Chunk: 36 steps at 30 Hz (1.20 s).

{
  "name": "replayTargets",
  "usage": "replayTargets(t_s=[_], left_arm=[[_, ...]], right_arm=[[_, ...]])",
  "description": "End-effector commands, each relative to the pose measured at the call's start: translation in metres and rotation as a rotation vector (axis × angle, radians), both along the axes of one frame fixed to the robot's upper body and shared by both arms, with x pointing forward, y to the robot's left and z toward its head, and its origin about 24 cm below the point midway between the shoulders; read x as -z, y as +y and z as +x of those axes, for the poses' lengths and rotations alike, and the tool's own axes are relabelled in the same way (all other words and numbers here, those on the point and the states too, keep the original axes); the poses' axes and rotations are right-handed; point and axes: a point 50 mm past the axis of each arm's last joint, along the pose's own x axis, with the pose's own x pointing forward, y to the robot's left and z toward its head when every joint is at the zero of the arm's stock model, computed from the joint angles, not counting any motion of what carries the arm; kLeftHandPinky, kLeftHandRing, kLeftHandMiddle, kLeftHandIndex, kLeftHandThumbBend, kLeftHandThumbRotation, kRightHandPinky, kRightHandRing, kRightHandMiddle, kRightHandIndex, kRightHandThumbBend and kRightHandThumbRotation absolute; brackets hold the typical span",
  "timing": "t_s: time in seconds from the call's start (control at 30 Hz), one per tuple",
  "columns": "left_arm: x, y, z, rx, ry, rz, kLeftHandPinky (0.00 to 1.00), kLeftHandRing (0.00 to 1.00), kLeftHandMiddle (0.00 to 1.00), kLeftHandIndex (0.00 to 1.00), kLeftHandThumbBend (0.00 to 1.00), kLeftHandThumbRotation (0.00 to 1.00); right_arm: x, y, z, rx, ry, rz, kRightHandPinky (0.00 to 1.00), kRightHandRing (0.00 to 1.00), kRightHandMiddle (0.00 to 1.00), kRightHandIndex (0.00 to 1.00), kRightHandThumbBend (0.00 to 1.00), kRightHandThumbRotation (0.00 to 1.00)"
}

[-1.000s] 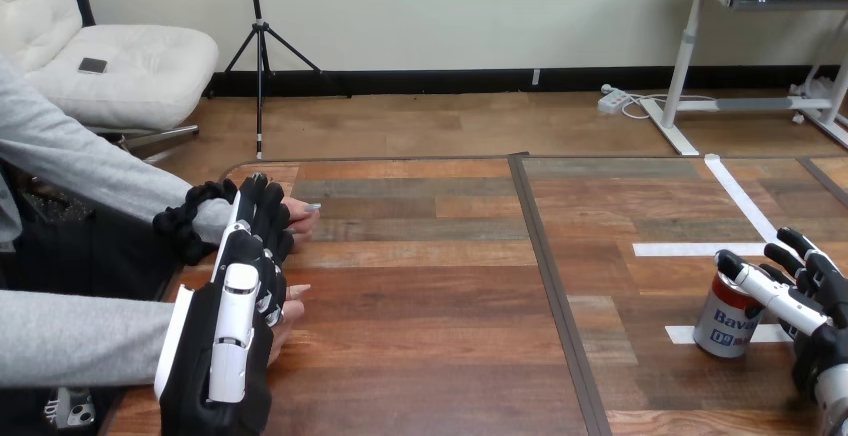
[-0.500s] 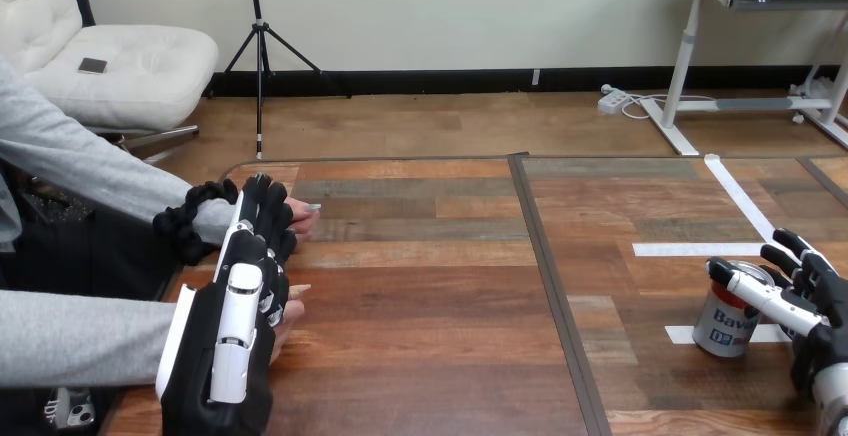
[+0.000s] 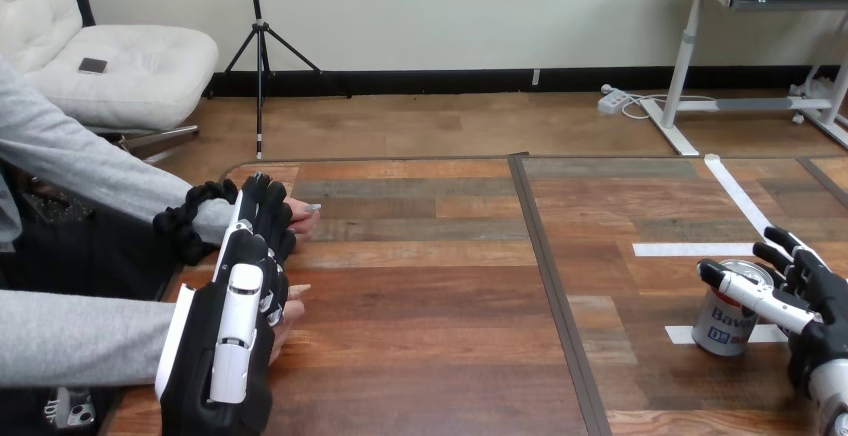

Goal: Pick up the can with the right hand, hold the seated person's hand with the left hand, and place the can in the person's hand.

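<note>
Can (image 3: pixel 728 311) is seen upright nr the table's (image 3: pixel 440 356) right edge, on a tape mark (image 3: pixel 688 335). R hand (image 3: pixel 815 301) is spread wide beside it, thumb stretched over the can's top, fingers straight at its right; nothing is gripped. L hand (image 3: pixel 228 341) is held flat w/ straight fingers at the left edge, over the person's hands; no clasp is seen.

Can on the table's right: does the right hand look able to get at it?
Probably yes: the right hand is open right beside the upright can, thumb across its top, nothing between.
</note>
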Motion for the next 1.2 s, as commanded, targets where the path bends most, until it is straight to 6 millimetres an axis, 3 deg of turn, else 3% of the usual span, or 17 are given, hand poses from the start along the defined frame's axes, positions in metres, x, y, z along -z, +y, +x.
replayTargets(t_s=[0.0, 0.2, 0.5, 1.17], left_arm=[[-0.008, -0.007, 0.003, -0.010, -0.053, -0.043, 1.00, 1.00, 1.00, 1.00, 0.35, 0.96], [-0.008, -0.007, 0.003, 0.000, -0.052, -0.054, 1.00, 1.00, 1.00, 1.00, 0.30, 0.95], [-0.008, -0.006, 0.003, 0.014, -0.054, -0.043, 1.00, 1.00, 1.00, 1.00, 0.05, 0.95], [-0.008, -0.004, 0.003, 0.046, -0.059, -0.068, 1.00, 1.00, 1.00, 1.00, 0.00, 0.94]], right_arm=[[-0.031, 0.000, 0.024, -0.047, -0.094, -0.090, 0.88, 0.89, 0.87, 0.89, 1.00, 0.03], [-0.032, 0.000, 0.025, -0.057, -0.075, -0.137, 0.87, 0.88, 0.86, 0.87, 1.00, 0.05], [-0.034, -0.001, 0.027, -0.072, -0.038, -0.223, 0.86, 0.87, 0.83, 0.84, 1.00, 0.06], [-0.042, -0.002, 0.030, -0.113, -0.037, -0.318, 0.84, 0.85, 0.81, 0.81, 1.00, 0.00]])
